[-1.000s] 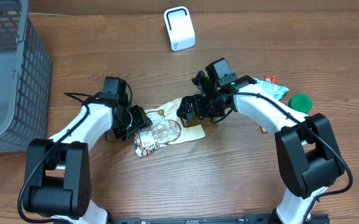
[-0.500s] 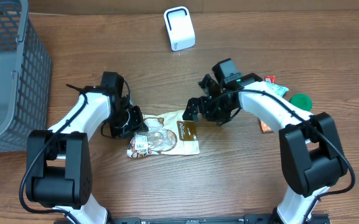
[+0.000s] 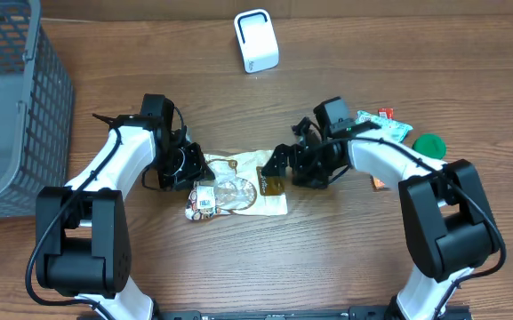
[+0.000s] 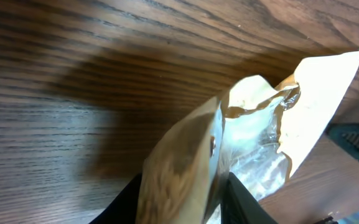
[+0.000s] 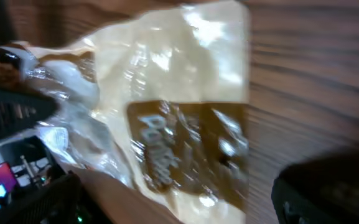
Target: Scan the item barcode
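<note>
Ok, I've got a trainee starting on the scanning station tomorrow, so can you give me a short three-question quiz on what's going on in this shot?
1. True or false: the bag is being held up in front of the white scanner.
2. Which gripper has the bag's edge pinched between its fingers? A) left gripper B) right gripper C) both
3. In one word, how do the right gripper's jaws stand?

Key:
1. False. The bag is down on the table between the two arms, well apart from the scanner.
2. A.
3. Open.
</note>
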Controlling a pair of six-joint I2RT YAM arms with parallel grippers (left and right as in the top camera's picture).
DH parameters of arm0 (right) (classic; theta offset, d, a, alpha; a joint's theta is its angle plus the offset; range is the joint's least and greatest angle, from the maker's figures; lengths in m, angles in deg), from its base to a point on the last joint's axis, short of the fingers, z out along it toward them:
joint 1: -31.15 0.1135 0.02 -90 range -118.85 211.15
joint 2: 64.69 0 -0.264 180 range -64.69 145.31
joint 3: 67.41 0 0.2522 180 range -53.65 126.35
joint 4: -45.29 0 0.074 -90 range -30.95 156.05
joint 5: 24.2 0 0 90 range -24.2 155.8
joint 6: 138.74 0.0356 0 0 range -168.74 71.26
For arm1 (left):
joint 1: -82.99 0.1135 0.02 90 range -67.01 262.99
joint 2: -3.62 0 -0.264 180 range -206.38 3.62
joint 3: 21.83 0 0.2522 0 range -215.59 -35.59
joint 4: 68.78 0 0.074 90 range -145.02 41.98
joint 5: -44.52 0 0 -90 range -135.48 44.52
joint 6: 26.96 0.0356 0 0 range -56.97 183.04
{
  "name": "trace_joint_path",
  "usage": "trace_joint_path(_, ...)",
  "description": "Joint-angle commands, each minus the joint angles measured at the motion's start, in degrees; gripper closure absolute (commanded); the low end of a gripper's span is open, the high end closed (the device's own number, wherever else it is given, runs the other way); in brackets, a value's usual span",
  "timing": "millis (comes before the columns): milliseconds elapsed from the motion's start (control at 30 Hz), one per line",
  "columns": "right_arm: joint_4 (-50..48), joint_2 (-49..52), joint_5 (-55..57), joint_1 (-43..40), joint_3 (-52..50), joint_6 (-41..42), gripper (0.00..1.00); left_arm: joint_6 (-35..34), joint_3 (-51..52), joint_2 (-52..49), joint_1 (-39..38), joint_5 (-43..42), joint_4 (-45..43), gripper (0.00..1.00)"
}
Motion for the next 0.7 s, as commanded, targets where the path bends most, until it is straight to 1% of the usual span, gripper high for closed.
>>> trace_joint_path(0,-5.38,0.83,1.09,3.19,-4.70,6.91,0.00,1.51,-1.11,-0.74,0.28,-1.77,0.52,0.71)
trace_joint_path(100,-11.10,0.83,1.31,6.49,-6.45,9.84,0.00,1.53,-1.11,-0.74,0.11,-1.75,0.66,0.70)
trace_joint_path(200,-12.09,0.83,4.31,8.70,-6.45,10.86,0.00,1.51,-1.11,-0.74,0.07,-1.75,0.68,0.70)
trace_joint_path(333,-14.21,0.83,3.63,9.44,-6.45,11.06,0.00,1.51,-1.11,-0.74,0.04,-1.77,0.68,0.70)
trace_joint_path(467,-14.60,0.83,3.69,9.44,-6.47,13.22,0.02,1.53,-1.11,-0.74,0.02,-1.75,0.72,0.70)
trace_joint_path(533,-15.45,0.83,3.63,9.44,-6.47,14.71,0.08,1.73,-1.11,-0.74,0.02,-1.68,0.81,0.70)
trace_joint_path(600,-17.18,0.83,2.14,9.44,-6.47,14.64,0.19,1.73,-1.11,-0.74,-0.04,-1.62,0.81,0.70)
trace_joint_path(667,-18.80,0.83,-0.46,9.44,-6.47,14.25,0.28,1.73,-1.11,-0.74,-0.04,-1.60,0.81,0.70)
